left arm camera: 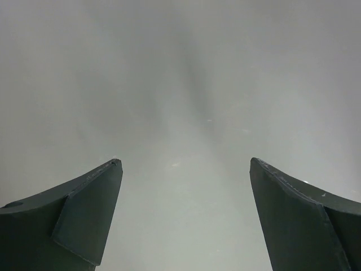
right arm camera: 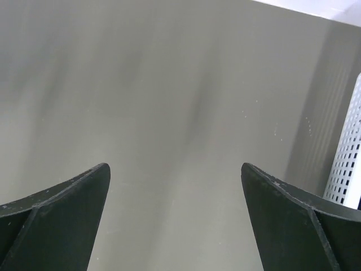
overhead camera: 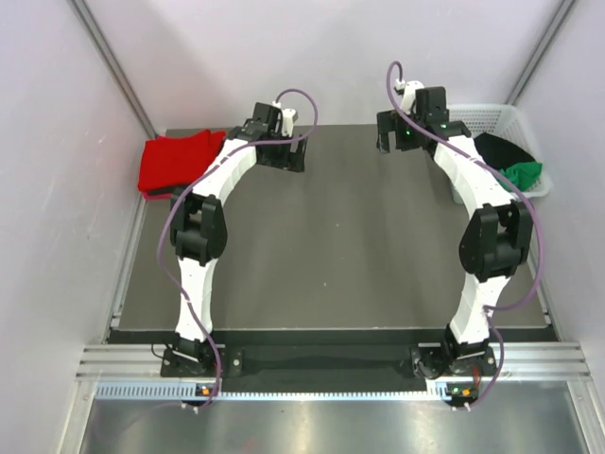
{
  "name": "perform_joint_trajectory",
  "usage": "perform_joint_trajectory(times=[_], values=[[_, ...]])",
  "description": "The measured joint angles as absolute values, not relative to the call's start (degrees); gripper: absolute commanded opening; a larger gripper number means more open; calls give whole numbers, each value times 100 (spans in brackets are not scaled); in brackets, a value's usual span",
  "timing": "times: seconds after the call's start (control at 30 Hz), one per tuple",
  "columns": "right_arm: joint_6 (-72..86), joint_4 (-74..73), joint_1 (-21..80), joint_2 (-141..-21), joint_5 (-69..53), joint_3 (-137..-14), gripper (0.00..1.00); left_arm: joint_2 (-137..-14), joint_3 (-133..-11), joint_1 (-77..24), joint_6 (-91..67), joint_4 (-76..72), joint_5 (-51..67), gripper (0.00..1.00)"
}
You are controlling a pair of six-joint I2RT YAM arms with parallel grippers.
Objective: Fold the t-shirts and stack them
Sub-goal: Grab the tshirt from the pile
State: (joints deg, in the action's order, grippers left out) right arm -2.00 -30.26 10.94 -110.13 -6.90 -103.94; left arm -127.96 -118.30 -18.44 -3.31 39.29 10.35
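A white mesh basket (overhead camera: 492, 118) sits far right by the dark table (overhead camera: 350, 236).

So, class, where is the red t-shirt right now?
In the top view, the red t-shirt lies folded at the far left corner of the table, beside the left wall.

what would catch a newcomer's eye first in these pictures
The bright red cloth t-shirt, folded at the far left corner, stands out most against the dark grey table. Next comes the white plastic mesh basket at the far right corner, with black cloth and green cloth in it. The two white-and-black arms arch over the table's middle, the left gripper and right gripper both open and empty.
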Motion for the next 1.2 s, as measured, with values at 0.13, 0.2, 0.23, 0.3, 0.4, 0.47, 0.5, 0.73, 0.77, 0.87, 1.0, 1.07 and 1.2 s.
perform_joint_trajectory(times=[0.13, 0.2, 0.23, 0.3, 0.4, 0.47, 0.5, 0.73, 0.77, 0.87, 1.0, 1.07, 1.2], values=[[-482, -3389, 1098, -11010, -832, -10549, 100, -12724, -11828, -1885, -115, 3907, 1339, 99], [-652, -3531, 1039, -11008, -976, -10722, 99, -12674, -11793, -1920, 60, 3905, 1417, 99], [-707, -3559, 985, -11008, -1059, -10844, 100, -12610, -11721, -1933, 156, 3916, 1433, 99], [-808, -3697, 781, -11030, -1223, -11166, 95, -12453, -11548, -1966, 318, 3953, 1446, 99], [-902, -3990, 252, -11297, -1315, -12199, 92, -12184, -11249, -1984, 447, 3962, 1472, 93], [-915, -3951, -185, -11354, -1304, -12510, 87, -12018, -11045, -1984, 478, 3983, 1511, 89], [-932, -3935, -362, -11332, -1299, -12510, 85, -11928, -10923, -1984, 513, 3990, 1557, 85], [-1476, -4265, -1103, -11432, -956, -12060, 61, -11725, -10217, -1997, 908, 4204, 1741, 69], [-1579, -4368, -1100, -11515, -921, -12031, 61, -11730, -10178, -1997, 954, 4268, 1752, 69], [-1772, -4552, -1105, -11764, -897, -11990, 62, -11747, -10189, -2001, 1035, 4425, 1813, 71], [-2049, -4766, -1118, -11893, -757, -11677, 63, -11747, -10189, -2001, 1068, 4416, 1817, 72], [-2150, -4851, -1153, -11922, -711, -11550, 63, -11749, -10191, -2001, 1072, 4414, 1813, 72], [-2274, -4934, -1253, -12060, -646, -11518, 65, -11762, -10200, -2001, 1103, 4416, 1756, 72]])
